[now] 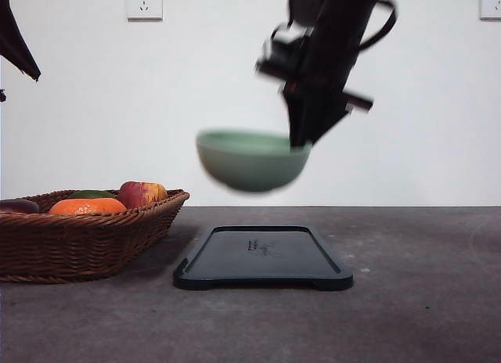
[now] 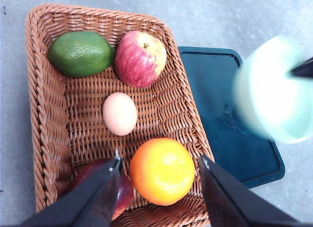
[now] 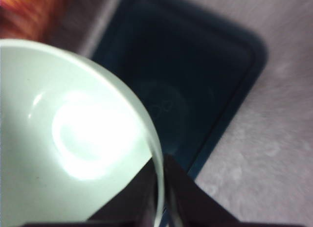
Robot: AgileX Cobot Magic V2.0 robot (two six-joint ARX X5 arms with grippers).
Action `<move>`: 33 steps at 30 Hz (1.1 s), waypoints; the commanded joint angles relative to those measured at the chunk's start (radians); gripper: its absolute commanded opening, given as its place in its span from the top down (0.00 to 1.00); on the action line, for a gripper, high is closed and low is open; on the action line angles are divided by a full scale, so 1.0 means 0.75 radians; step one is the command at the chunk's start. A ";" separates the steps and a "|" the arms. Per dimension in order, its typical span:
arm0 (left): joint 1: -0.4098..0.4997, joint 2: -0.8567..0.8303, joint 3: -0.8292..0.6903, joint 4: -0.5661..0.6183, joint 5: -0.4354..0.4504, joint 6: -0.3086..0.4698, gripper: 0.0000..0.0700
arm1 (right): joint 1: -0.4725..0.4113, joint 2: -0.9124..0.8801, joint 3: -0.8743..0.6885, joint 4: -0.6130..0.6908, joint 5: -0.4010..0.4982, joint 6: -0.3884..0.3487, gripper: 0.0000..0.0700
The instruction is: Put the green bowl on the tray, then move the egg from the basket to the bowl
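The green bowl [image 1: 250,159] hangs in the air above the black tray [image 1: 263,257], blurred by motion. My right gripper [image 1: 300,142] is shut on its right rim; in the right wrist view the fingers [image 3: 146,188] pinch the rim of the bowl [image 3: 68,139] over the tray [image 3: 195,80]. The egg [image 2: 120,113] lies in the middle of the wicker basket [image 2: 46,119]. My left gripper [image 2: 159,170] hovers open above the basket, over the orange. The bowl [image 2: 274,90] and the tray [image 2: 230,119] also appear in the left wrist view.
The basket [image 1: 78,242] stands at the left of the table and holds an orange [image 2: 162,170], a red apple [image 2: 140,58], a green fruit [image 2: 80,53] and a dark red fruit [image 2: 122,192]. A white wall with sockets is behind.
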 commanded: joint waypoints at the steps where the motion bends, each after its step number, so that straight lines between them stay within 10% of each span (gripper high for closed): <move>1: -0.001 0.009 0.032 0.014 0.007 0.004 0.56 | 0.011 0.049 0.051 0.009 0.017 0.018 1.00; 15: -0.001 0.009 0.032 0.014 0.007 0.004 0.56 | 0.008 0.184 0.053 0.022 0.028 0.011 0.97; 20: -0.001 0.009 0.032 0.010 0.007 0.004 0.56 | 0.008 0.184 0.055 0.027 0.028 0.009 0.58; 33: -0.001 0.009 0.032 -0.050 0.007 0.005 0.56 | 0.023 -0.043 0.147 0.029 0.097 0.011 0.59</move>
